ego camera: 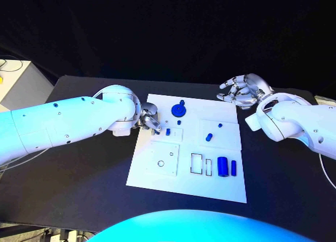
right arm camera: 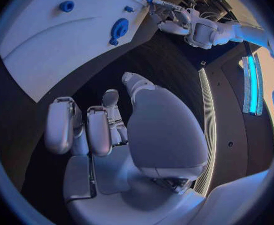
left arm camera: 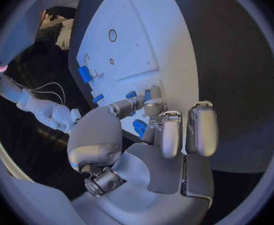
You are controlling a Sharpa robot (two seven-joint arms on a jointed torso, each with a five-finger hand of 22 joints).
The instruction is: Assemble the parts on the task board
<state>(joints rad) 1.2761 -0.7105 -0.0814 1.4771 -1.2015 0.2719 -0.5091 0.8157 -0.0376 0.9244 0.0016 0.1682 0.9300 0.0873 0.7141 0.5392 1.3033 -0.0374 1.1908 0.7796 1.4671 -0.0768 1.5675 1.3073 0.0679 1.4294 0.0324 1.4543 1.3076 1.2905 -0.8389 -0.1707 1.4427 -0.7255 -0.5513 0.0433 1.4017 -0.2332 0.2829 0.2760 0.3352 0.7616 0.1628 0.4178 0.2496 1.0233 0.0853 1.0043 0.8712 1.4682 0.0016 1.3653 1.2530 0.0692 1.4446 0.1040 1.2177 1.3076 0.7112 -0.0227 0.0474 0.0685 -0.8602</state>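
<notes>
Nearest you on the task board [ego camera: 184, 187], at its near right, two blue cylinders [ego camera: 226, 166] lie side by side, just beside two narrow rectangular slots [ego camera: 202, 164]. To their left sits a raised white square with a round hole [ego camera: 161, 163]. Mid-board, toward the right, you see a short blue peg [ego camera: 209, 136] and, a little beyond it, a smaller blue piece [ego camera: 220, 125].

At the board's left edge, your left hand [ego camera: 148, 121] reaches over the plate with its fingers curled; in the left wrist view the fingertips [left arm camera: 151, 106] hold nothing, with small blue parts on the board below them.

Farther back, a blue round part with a knob [ego camera: 179, 109] rests near the board's far edge.

Farthest, your right hand [ego camera: 242, 91] hovers past the board's far right corner, fingers loosely bent and apart, holding nothing; the right wrist view confirms an empty palm [right arm camera: 156, 130].
</notes>
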